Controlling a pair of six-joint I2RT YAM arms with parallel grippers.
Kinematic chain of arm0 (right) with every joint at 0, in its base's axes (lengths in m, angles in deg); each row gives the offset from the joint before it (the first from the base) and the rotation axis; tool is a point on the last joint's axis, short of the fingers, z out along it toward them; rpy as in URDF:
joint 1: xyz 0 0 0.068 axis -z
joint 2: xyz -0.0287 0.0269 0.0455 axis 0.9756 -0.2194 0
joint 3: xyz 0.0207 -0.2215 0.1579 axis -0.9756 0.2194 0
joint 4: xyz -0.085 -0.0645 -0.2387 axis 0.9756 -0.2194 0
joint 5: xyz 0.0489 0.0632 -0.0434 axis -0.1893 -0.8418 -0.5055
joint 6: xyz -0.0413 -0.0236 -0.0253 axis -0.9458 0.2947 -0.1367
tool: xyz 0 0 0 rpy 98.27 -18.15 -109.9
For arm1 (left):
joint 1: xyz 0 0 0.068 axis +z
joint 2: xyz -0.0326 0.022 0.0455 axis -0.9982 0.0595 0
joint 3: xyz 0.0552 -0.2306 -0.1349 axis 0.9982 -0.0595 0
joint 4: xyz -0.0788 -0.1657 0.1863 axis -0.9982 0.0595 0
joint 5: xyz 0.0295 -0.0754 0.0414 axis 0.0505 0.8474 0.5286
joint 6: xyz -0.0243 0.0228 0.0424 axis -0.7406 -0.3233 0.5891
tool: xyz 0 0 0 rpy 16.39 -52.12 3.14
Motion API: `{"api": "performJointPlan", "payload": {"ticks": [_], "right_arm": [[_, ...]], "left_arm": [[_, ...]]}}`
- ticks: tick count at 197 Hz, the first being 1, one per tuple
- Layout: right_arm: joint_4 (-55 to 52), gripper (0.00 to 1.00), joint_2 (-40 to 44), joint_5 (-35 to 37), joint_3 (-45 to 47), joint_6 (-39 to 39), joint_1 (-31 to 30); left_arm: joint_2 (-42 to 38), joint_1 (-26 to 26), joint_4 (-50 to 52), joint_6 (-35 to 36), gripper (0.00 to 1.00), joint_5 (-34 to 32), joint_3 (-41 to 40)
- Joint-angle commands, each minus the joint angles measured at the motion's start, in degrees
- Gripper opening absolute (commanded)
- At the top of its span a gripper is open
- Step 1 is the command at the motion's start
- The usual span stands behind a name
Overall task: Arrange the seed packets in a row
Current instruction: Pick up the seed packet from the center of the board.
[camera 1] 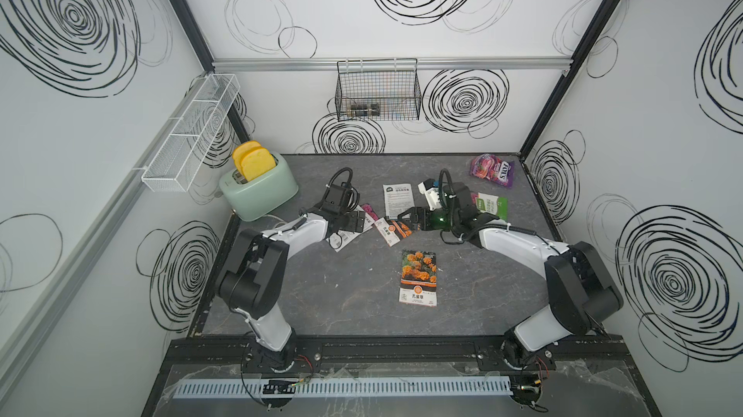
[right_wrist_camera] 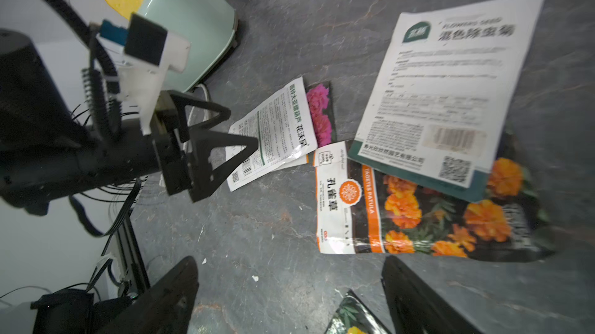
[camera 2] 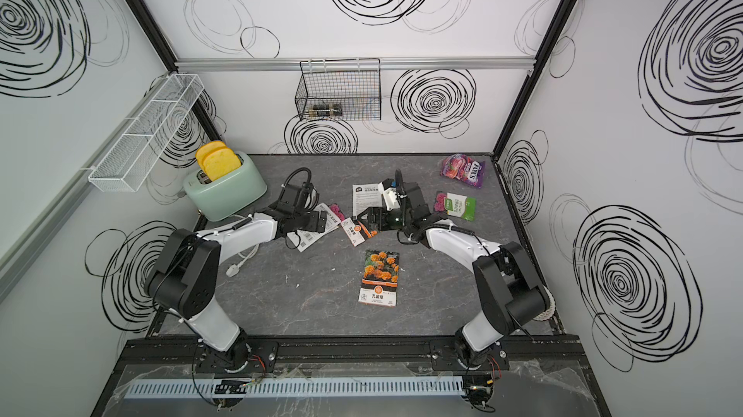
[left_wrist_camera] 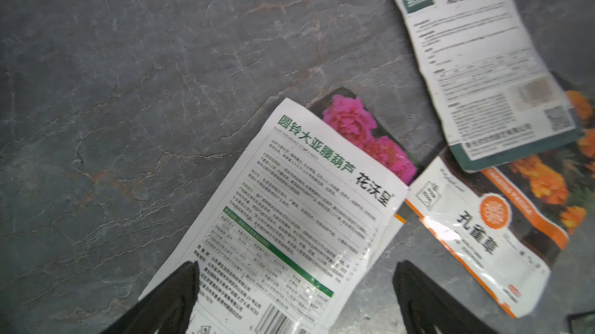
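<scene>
Right wrist view: right gripper (right_wrist_camera: pixel 289 261) and left gripper (right_wrist_camera: pixel 243 128) both gape empty over overlapped seed packets (right_wrist_camera: pixel 450 91) near the toaster (right_wrist_camera: pixel 190 26); best peel top packets first, pinching free edges.

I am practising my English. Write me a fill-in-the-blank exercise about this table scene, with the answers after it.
1. The green toaster holds two ___ slices.
2. The white-backed packet partly covers a marigold packet, whose flowers are ___.
3. The left end effector and the right end effector both stand ___.
4. The black wire basket hangs on the ___ wall.
Missing words: yellow; orange; open; back.
</scene>
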Motion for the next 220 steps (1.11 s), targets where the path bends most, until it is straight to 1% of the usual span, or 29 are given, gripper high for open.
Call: {"api": "performJointPlan", "payload": {"ticks": [1, 28, 41, 59, 79, 102, 118, 176, 209, 220], "right_arm": [[1.06, 0.89, -2.56, -3.35, -0.04, 2.26, -1.85], [2.43, 0.89, -3.80, -4.71, 0.29, 2.35, -2.80], [3.55, 0.89, -4.13, -5.89, 0.86, 2.44, -2.97], [4.89, 0.89, -4.99, -7.41, 1.13, 2.44, -3.23], [5.67, 0.89, -6.85, -7.10, 0.53, 3.00, -4.38], [9.40, 0.88, -11.03, -7.75, -0.53, 6.26, -6.39], [13.04, 0.87, -14.29, -8.30, -1.72, 9.75, -7.66], [21.48, 0.84, -22.09, -8.39, -4.66, 19.21, -8.86], [24.14, 0.83, -25.36, -6.29, -5.53, 22.53, -9.12], [24.83, 0.83, -25.97, -5.64, -5.57, 23.41, -9.13]], "left_arm": [[2.14, 2.46, 3.65, -0.80, 0.98, 0.15, 2.58], [3.44, 4.91, 4.53, 0.25, 0.99, 0.74, 3.35], [5.09, 6.00, 6.03, 0.69, 0.99, 2.03, 4.54], [6.82, 6.33, 6.79, 1.57, 0.99, 2.40, 5.45], [7.69, 6.51, 7.03, 1.84, 0.99, 2.47, 5.99], [8.73, 6.68, 7.39, 2.11, 0.99, 3.31, 6.21], [9.34, 6.61, 7.62, 2.02, 0.95, 4.34, 6.12], [9.96, 5.19, 9.20, 1.42, 0.73, 7.58, 5.60], [9.86, 5.18, 10.10, 0.71, 0.48, 9.03, 5.47], [9.89, 5.25, 10.13, 0.46, 0.31, 9.58, 5.33]]}}
